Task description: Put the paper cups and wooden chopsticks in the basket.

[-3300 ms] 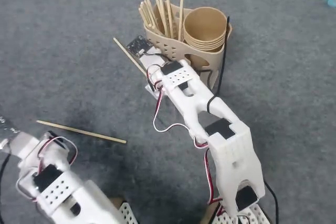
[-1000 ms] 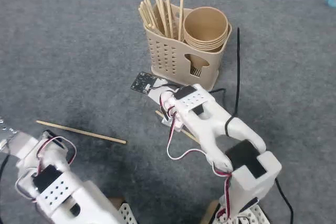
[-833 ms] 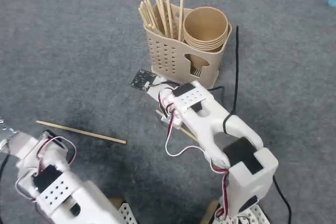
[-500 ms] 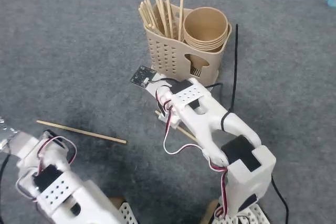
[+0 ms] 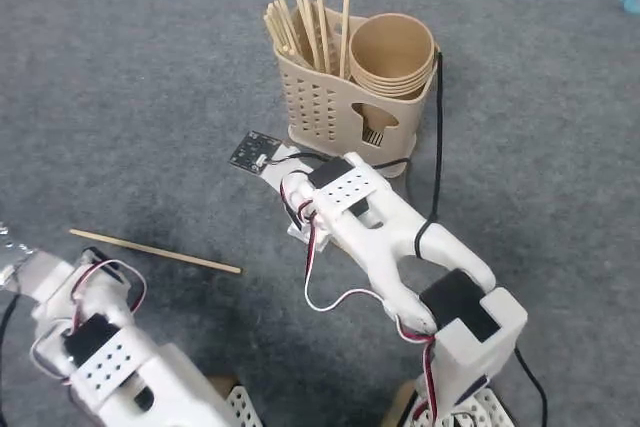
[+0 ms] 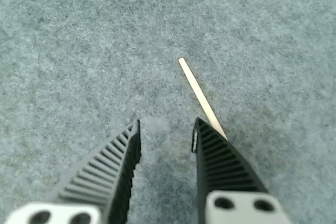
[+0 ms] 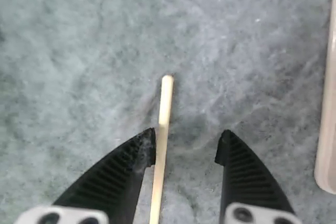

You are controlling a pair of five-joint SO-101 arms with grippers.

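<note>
Carpet (image 6: 79, 35) lies open around my left gripper (image 6: 165, 129), jaws apart, one chopstick (image 6: 198, 94) running ahead from under one finger. My right gripper (image 7: 186, 140) is spread too, a second chopstick (image 7: 164, 111) just inside one finger. Beyond, one basket (image 5: 320, 107), cups (image 5: 392, 82) stacked inside.

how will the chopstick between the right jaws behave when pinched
The chopstick looks thin, straight and wooden: probably stiff and very light. Flat on the fuzzy carpet, it likely won't roll, but may swing if pinched near its end.
</note>
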